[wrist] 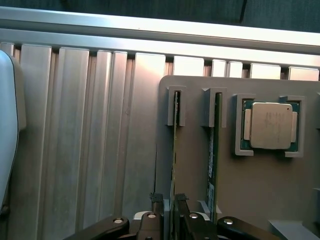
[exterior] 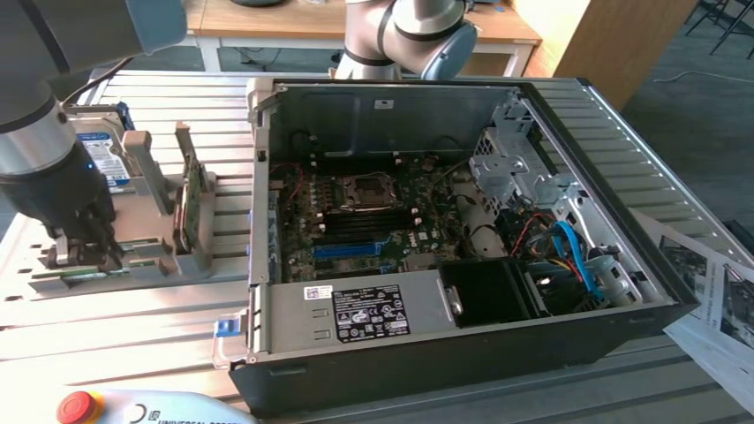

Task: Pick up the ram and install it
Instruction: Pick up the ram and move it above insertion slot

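Observation:
Two rams stand on edge in slots of a grey holder (wrist: 192, 165). The nearer one, a thin green ram (wrist: 173, 145), runs straight between my gripper's fingertips. My gripper (wrist: 169, 199) is open and straddles this stick, with one black finger (wrist: 156, 201) on each side and a small gap left. A second stick (wrist: 216, 145) stands parallel beside it. In the exterior view my gripper (exterior: 80, 252) reaches down onto the holder at the exterior view's left, beside the open computer case (exterior: 471, 336). The motherboard (exterior: 353, 221) lies inside with its blue slots (exterior: 353, 250).
A processor chip (wrist: 270, 125) rests in a recess of the holder. A green expansion card (exterior: 189, 208) and a hard drive (exterior: 104, 157) stand upright in the same holder. A pendant with a red button (exterior: 77, 406) lies at the front, and papers (exterior: 707, 283) lie on the exterior view's right.

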Action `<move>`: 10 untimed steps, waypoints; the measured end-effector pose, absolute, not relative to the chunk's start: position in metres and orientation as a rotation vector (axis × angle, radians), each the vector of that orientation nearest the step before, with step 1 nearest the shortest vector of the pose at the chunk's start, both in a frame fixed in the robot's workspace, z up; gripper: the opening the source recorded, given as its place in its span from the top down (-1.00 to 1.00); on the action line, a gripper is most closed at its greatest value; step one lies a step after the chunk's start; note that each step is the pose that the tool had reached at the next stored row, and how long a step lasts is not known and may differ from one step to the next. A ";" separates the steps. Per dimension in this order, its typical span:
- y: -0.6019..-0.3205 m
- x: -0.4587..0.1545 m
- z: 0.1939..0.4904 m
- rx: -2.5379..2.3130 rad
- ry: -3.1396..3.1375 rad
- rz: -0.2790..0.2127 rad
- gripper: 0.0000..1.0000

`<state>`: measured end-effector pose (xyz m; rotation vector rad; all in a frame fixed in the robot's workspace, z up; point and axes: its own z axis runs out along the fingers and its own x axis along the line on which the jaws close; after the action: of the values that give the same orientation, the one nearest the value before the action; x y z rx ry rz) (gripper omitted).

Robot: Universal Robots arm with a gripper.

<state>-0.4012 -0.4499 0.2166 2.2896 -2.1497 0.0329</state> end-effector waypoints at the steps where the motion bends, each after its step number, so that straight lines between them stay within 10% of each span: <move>1: -0.449 -0.401 0.216 2.290 -2.150 0.033 0.53; 10: -0.446 -0.401 0.215 2.290 -2.150 0.033 0.53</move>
<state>-0.4014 -0.4458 0.2148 2.2896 -2.1496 0.0329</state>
